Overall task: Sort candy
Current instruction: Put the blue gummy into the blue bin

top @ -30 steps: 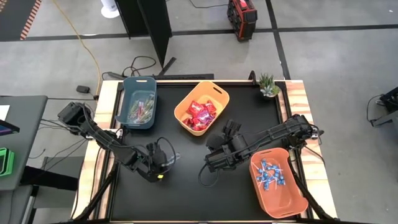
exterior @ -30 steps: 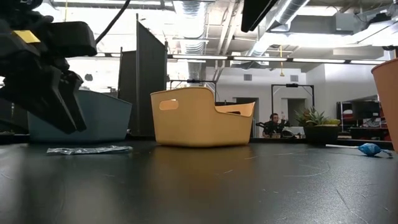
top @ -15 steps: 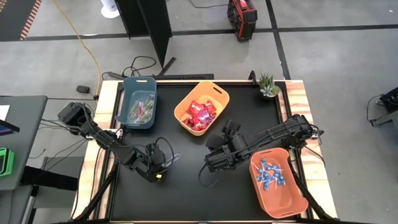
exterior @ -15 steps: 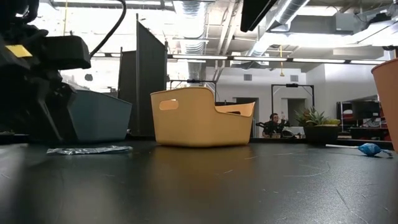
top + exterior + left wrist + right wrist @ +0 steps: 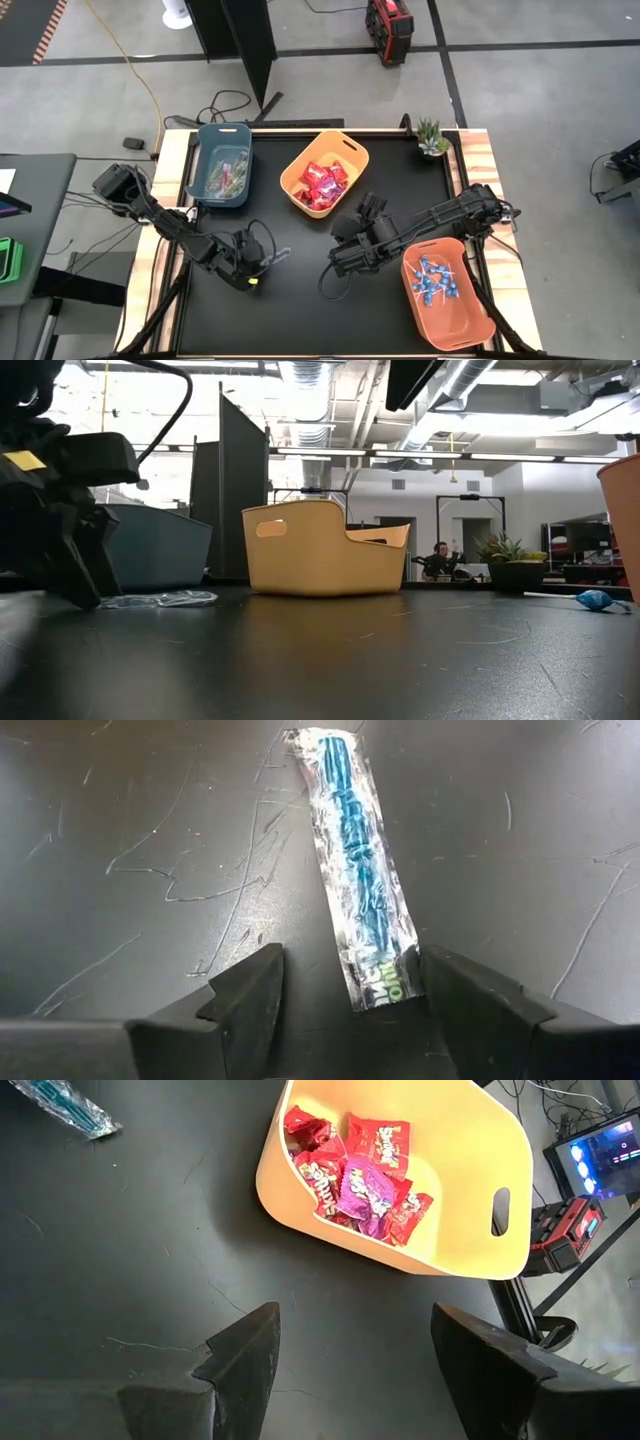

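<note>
Table point(image 5: 300, 320) front half bare between arms; open passage across front edge. Left gripper point(image 5: 262, 262) low at table, fingers spread, stick packet point(image 5: 360, 910) lying flat between them, its near end touching one finger. Right gripper point(image 5: 353, 219) mid-table, fingers apart, nothing between. Back blocked by blue bin point(image 5: 222, 165) and yellow bin point(image 5: 325, 172), gap between them. Orange bin point(image 5: 448, 295) fills front right corner. Small plant point(image 5: 431, 137) at back right corner. Loose lollipop point(image 5: 592, 599) on table near orange bin.
</note>
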